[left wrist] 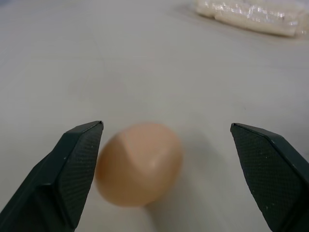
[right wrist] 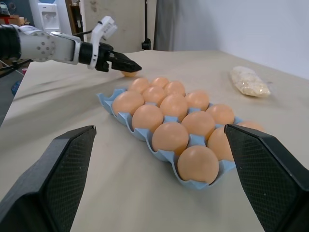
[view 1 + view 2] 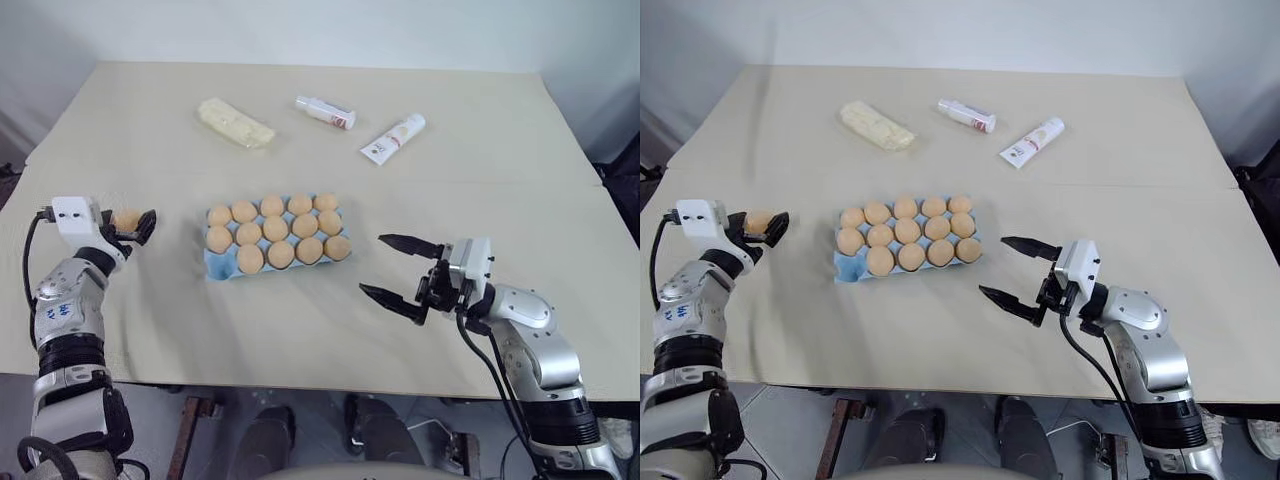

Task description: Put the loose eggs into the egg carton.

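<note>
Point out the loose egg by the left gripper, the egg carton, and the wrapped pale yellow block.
loose egg point(image 1: 140, 163), left wrist view, middle of its shell.
egg carton point(image 2: 107, 98), right wrist view, bare blue corner rim.
wrapped pale yellow block point(image 3: 236, 122), left eye view, middle of the wrapper.

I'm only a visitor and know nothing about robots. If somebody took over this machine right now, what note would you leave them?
Left end effector: open, fingers either side of the last loose egg on the table, not closed on it.
Right end effector: open, empty, to the right of the egg carton.
Done: fourteen cups filled.
Left: the front corner cup nearest the left arm is empty. Grip the egg and place it there.
</note>
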Controlling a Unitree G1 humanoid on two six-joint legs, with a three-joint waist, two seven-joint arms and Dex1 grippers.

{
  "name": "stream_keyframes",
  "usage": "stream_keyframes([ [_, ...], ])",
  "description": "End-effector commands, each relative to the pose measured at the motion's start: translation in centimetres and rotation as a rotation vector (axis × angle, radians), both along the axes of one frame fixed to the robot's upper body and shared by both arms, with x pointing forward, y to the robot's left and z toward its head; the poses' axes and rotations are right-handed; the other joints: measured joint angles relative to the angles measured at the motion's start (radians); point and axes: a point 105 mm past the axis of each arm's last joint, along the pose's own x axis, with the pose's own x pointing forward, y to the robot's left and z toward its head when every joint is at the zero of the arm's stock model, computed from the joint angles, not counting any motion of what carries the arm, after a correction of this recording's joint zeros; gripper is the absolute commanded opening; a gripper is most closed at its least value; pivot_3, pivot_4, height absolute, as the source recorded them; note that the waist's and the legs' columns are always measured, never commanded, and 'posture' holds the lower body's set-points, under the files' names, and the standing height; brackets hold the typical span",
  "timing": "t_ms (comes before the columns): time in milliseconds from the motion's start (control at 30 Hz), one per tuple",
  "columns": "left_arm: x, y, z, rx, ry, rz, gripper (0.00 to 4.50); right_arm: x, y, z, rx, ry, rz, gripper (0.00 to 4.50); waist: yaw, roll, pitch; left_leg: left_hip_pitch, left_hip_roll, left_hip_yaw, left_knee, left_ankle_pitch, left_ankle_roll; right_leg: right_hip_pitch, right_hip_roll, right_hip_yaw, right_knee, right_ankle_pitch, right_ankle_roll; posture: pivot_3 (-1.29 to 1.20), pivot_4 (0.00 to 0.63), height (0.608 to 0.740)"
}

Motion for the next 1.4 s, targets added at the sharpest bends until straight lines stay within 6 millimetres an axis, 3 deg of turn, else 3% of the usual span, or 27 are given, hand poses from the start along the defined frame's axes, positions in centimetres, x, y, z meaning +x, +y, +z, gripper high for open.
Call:
stream_keyframes([
  [33,0.1,1.5,0.7,0.069,-0.009,0.039,4.50,-0.4,0.4,0.8,0.029,-0.029,0.008,4.46,0.000,0.000,0.000,0.000,0.000,0.000,0.000,0.000,0.000,0.000,0.000,0.000,0.000,0.000,0.000,0.00,0.150,0.740],
  [133,0.3,1.8,0.3,0.050,0.002,0.054,3.87,-0.5,0.3,0.6,0.034,-0.019,-0.001,4.50,0.003,0.000,0.000,0.000,0.000,0.000,0.000,-0.001,0.002,0.000,0.000,0.000,0.002,0.000,0.000,0.00,0.150,0.740],
  [333,0.0,2.5,-0.1,0.059,-0.010,0.071,2.10,-0.6,0.4,0.2,0.035,-0.006,-0.007,4.50,0.002,-0.001,0.000,0.001,-0.001,-0.001,0.002,0.000,0.003,0.000,-0.001,0.000,0.005,0.000,0.000,0.00,0.150,0.740],
  [467,-0.5,2.1,0.6,0.050,-0.092,0.016,2.10,-0.7,0.4,-0.2,0.033,0.008,-0.009,4.50,0.002,-0.001,0.000,0.001,-0.001,-0.001,0.003,0.000,0.003,0.000,-0.001,0.000,0.006,0.000,0.000,0.00,0.150,0.740],
  [567,-1.7,0.7,2.6,0.100,-0.241,-0.107,2.10,-0.9,0.5,-0.5,0.030,0.023,-0.006,4.50,-0.002,-0.001,0.000,0.001,-0.001,0.000,0.002,0.000,0.003,0.000,-0.001,0.000,0.005,0.000,0.000,0.00,0.150,0.740],
  [633,-2.8,-1.6,3.8,0.128,-0.303,-0.265,2.10,-0.9,0.5,-0.6,0.028,0.034,-0.008,4.50,-0.001,-0.001,0.000,0.001,0.000,-0.001,0.002,0.000,0.002,0.000,-0.001,0.000,0.004,0.000,0.000,0.00,0.150,0.740],
  [733,-5.0,-7.8,3.8,0.188,-0.263,-0.608,2.10,-0.9,0.3,-0.7,0.021,0.040,-0.019,4.50,0.002,-0.001,0.000,0.000,0.000,0.000,0.002,-0.001,0.003,0.000,-0.002,0.001,0.003,0.000,0.000,0.00,0.150,0.740],
  [800,-6.4,-10.4,3.0,0.215,-0.204,-0.762,2.10,-0.9,0.2,-0.8,0.018,0.044,-0.024,4.50,0.006,0.000,0.000,0.001,0.000,-0.001,0.002,-0.001,0.003,0.001,-0.002,0.001,0.003,0.000,0.000,0.00,0.150,0.740],
  [867,-7.3,-11.7,2.1,0.233,-0.149,-0.847,2.10,-0.9,0.1,-0.9,0.016,0.047,-0.029,4.50,0.004,0.000,0.000,0.003,0.000,-0.002,0.002,-0.001,0.004,0.004,-0.003,0.001,0.002,0.000,0.000,0.00,0.150,0.740],
  [1067,-6.8,-11.7,1.6,0.225,-0.120,-0.847,2.10,-0.9,0.2,-0.9,0.024,0.049,-0.042,4.50,0.000,0.001,0.000,0.004,0.001,-0.002,0.002,0.000,0.004,0.003,-0.001,0.000,0.004,0.000,-0.002,0.00,0.150,0.740],
  [1200,-6.9,-11.7,1.3,0.238,-0.096,-0.872,3.15,-1.0,0.3,-0.9,0.028,0.047,-0.044,4.50,0.000,0.001,0.000,0.003,0.000,-0.002,0.002,0.000,0.004,0.003,-0.001,0.000,0.003,0.000,-0.002,0.00,0.150,0.740],
  [1333,-7.6,-9.7,1.7,0.284,-0.076,-0.831,4.31,-1.1,0.2,-0.9,0.026,0.043,-0.048,4.50,0.000,0.001,0.000,0.003,0.001,-0.002,0.002,0.000,0.004,0.003,-0.001,0.000,0.002,0.000,-0.002,0.00,0.150,0.740],
  [1400,-7.9,-8.9,1.9,0.287,-0.069,-0.810,4.49,-1.2,0.1,-0.9,0.024,0.042,-0.049,4.50,0.000,0.001,0.000,0.003,0.001,-0.002,0.001,0.000,0.004,0.003,-0.001,0.000,0.002,0.000,-0.002,0.00,0.150,0.740],
])
